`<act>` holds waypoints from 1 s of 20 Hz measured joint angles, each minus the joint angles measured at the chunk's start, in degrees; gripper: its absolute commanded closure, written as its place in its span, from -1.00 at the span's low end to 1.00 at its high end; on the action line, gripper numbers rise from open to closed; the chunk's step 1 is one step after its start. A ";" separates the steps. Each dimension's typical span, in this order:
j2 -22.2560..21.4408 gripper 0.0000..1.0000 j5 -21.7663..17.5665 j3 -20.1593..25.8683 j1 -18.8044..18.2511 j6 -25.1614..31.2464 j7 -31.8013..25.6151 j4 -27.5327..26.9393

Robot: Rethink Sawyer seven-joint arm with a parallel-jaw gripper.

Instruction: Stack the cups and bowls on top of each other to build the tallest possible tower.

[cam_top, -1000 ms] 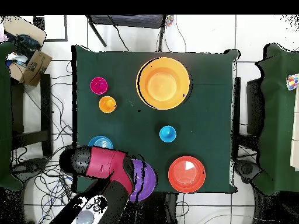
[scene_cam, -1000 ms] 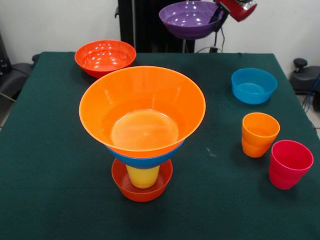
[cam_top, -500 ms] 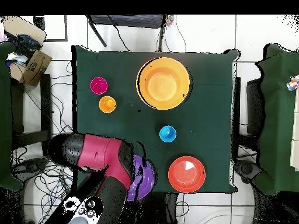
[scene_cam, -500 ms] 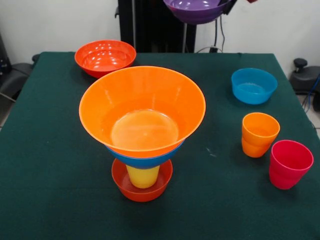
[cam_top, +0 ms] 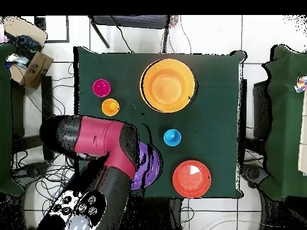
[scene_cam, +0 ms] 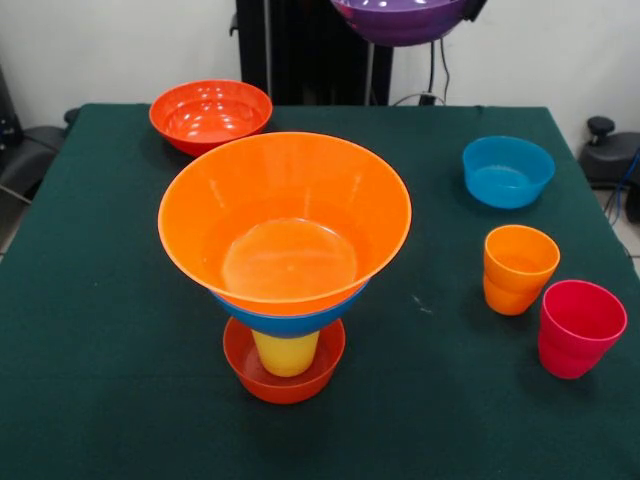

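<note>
My gripper (scene_cam: 467, 8) shows only as a dark tip at the top edge, shut on the rim of the purple bowl (scene_cam: 400, 20), which hangs high above the table's far side. In the overhead view the red arm (cam_top: 99, 144) covers most of that purple bowl (cam_top: 151, 165). The tower (scene_cam: 285, 300) stands at the near middle: a small red-orange bowl (scene_cam: 285, 378), a yellow cup (scene_cam: 286, 352), a large blue bowl (scene_cam: 290, 322) and a large light orange bowl (scene_cam: 285, 220) on top. The tower is well apart from the gripper.
A medium red-orange bowl (scene_cam: 210, 112) sits at the far left. A small teal-blue bowl (scene_cam: 507, 170), an orange cup (scene_cam: 518, 268) and a pinkish red cup (scene_cam: 580, 327) stand on the right. A blue cup (cam_top: 172, 138) shows only in the overhead view, behind the tower.
The arm has lifted the purple bowl higher, to the top edge of the front view, and carried it further over the table. It now hides the teal-blue bowl in the overhead view.
</note>
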 measured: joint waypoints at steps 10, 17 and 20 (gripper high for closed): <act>0.36 1.00 -0.04 -0.01 -1.98 2.25 0.00 -7.30; 0.71 1.00 -0.06 -0.02 -4.32 5.51 0.00 -12.68; 1.25 1.00 -0.05 -0.02 -5.55 6.08 0.00 -15.00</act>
